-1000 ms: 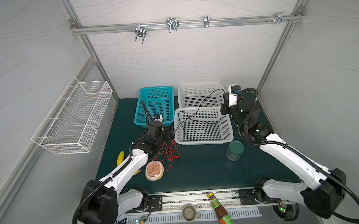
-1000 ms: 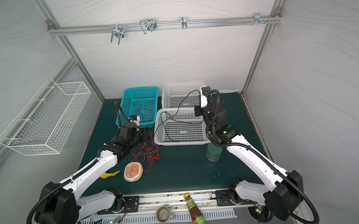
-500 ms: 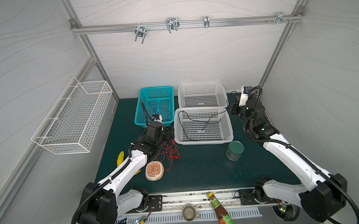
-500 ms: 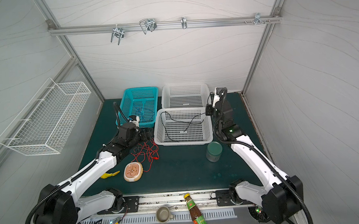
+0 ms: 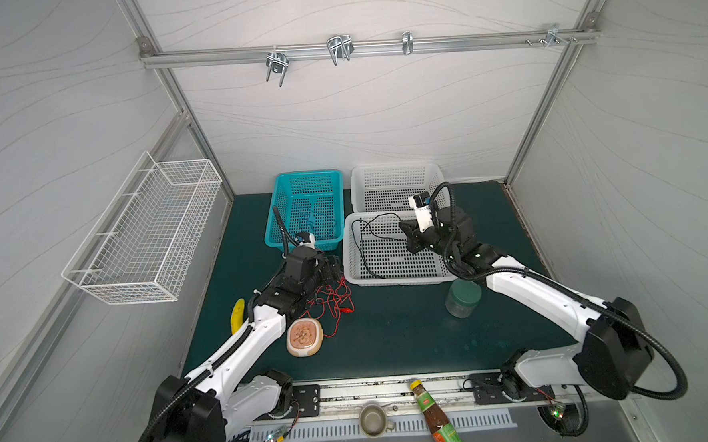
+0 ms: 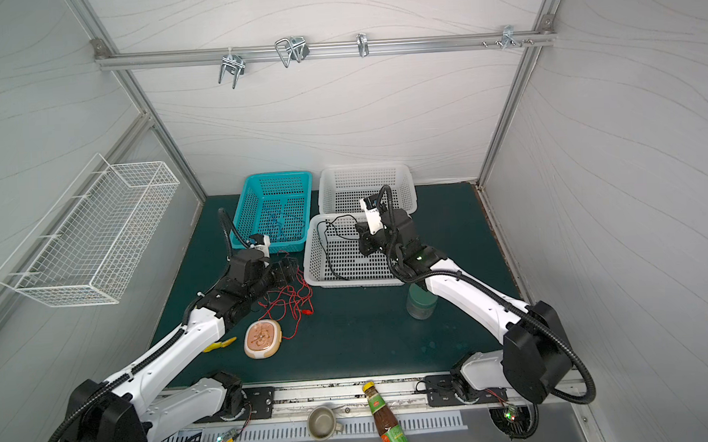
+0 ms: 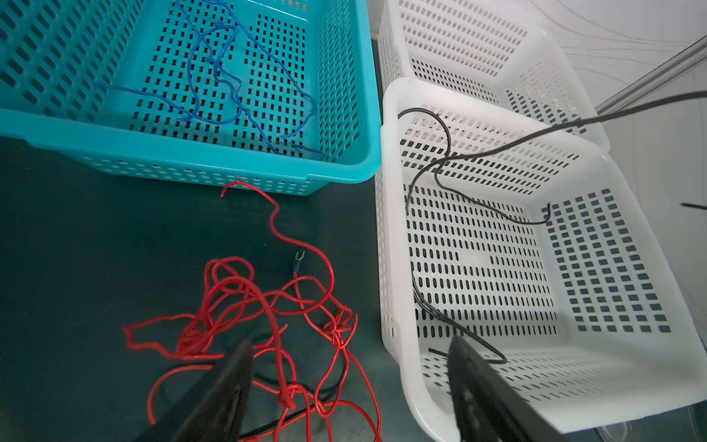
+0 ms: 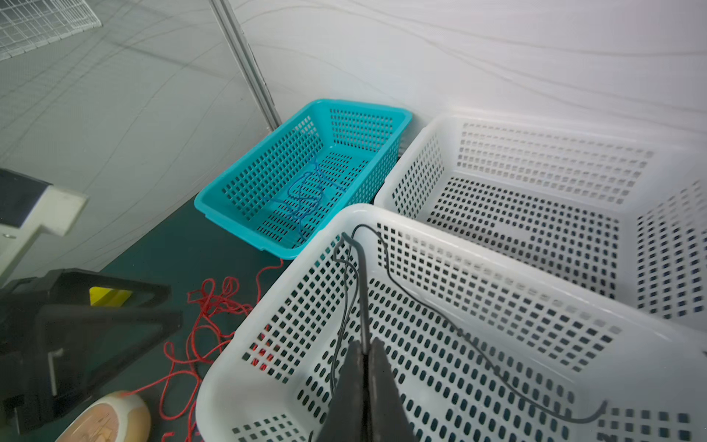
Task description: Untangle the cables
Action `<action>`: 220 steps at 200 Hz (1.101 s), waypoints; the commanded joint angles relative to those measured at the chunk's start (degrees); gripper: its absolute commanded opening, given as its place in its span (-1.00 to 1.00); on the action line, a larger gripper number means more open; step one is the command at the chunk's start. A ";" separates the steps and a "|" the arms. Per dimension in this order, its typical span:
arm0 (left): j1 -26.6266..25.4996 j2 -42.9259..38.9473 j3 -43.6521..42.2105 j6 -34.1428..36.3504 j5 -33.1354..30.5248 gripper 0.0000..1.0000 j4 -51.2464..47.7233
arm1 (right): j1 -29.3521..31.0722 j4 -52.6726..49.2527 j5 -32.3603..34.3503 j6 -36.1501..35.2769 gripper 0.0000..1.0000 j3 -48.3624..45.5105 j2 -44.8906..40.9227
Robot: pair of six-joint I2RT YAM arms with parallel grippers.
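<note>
A red cable lies tangled on the green mat, with a thin black wire running under it in the left wrist view. My left gripper hovers open over that tangle, beside the near white basket. A black cable trails over that basket's wall and floor. My right gripper is above the basket, shut on one strand of it. A blue cable lies loose in the teal basket.
An empty white basket stands behind the near one. On the mat are a green jar, a banana and a round beige thing. A sauce bottle and a metal cup lie at the front rail. A wire basket hangs on the left wall.
My right gripper swung out to the right with the black cable, then came back left and lower over the near white basket. The left arm has shifted slightly left and toward the front.
</note>
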 commanded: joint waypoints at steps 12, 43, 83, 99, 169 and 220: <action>-0.15 -2.23 -1.64 -1.35 -3.72 0.61 -0.06 | 0.17 -0.14 0.89 5.12 -1.00 -2.29 3.12; -0.15 -2.65 -2.15 -2.16 -5.98 0.61 -2.40 | 0.19 -4.53 5.63 6.54 -1.00 -0.88 6.28; -0.13 -2.53 -2.32 -3.05 -8.99 0.61 -4.88 | 0.17 -7.40 7.74 7.66 -0.80 0.39 8.07; -0.13 -2.44 -2.32 -3.20 -9.53 0.61 -5.34 | 0.14 -5.82 6.57 7.88 -0.65 -0.43 7.36; 0.65 -0.43 -0.70 -7.57 -15.17 0.57 -9.98 | 2.22 -2.06 0.78 4.74 -0.09 -1.25 2.36; 0.93 2.64 -0.01 -10.83 -10.31 0.50 -7.80 | 7.01 1.76 -0.43 1.80 -0.02 -1.08 1.61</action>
